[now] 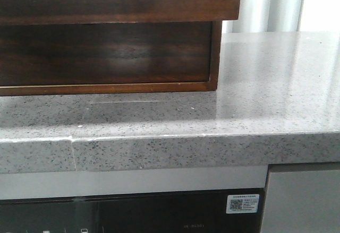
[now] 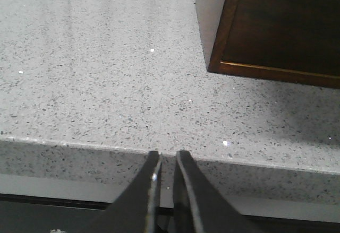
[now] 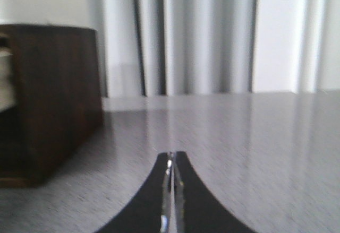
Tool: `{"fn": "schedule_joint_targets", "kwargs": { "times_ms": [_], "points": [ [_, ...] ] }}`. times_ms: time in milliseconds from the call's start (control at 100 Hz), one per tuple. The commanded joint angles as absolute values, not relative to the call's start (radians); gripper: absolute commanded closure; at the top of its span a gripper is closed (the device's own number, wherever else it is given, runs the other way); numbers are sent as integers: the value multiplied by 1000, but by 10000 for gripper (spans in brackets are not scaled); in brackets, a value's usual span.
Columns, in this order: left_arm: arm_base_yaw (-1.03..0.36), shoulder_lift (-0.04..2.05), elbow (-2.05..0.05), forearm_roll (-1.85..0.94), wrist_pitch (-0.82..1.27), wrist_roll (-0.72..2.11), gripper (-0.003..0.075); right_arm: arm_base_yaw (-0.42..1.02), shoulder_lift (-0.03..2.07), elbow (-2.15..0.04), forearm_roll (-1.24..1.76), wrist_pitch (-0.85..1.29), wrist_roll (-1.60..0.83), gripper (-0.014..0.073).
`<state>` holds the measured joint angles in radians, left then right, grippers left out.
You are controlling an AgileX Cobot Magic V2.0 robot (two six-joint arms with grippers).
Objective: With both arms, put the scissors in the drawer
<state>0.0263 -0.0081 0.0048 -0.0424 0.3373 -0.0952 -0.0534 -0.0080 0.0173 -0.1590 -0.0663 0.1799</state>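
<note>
The scissors are out of view in every frame. The drawer [image 1: 117, 5] is a wide dark brown front with a whitish strip along its top. It sits at the top of a wooden cabinet [image 1: 106, 55] on the speckled counter and juts out over the cabinet's lower front. Neither gripper shows in the front view. My left gripper [image 2: 168, 156] hangs at the counter's front edge, its fingers a narrow slit apart with nothing between them. My right gripper [image 3: 171, 156] is shut and empty above the counter, with the cabinet [image 3: 48, 100] off to one side.
The grey speckled counter [image 1: 265, 84] stretches to the right of the cabinet. Its front edge [image 1: 170, 150] has a seam at the left. Below it is a dark appliance panel [image 1: 133, 214] with a white sticker [image 1: 242, 204]. Pale curtains [image 3: 212, 36] hang behind.
</note>
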Motion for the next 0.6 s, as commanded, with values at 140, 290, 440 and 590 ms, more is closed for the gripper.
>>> {"fn": "schedule_joint_targets", "kwargs": {
  "times_ms": [140,290,440,590],
  "points": [
    [24,-39,19,-57,300,-105,717,-136,-28,28,-136,123,161,699],
    [24,-39,19,-57,300,-105,717,-136,-28,28,-59,266,58,699],
    [24,-39,19,-57,300,-105,717,-136,-28,28,-59,299,51,699],
    [24,-39,19,-57,300,-105,717,-136,-28,28,-59,301,51,699]
  ]
}}
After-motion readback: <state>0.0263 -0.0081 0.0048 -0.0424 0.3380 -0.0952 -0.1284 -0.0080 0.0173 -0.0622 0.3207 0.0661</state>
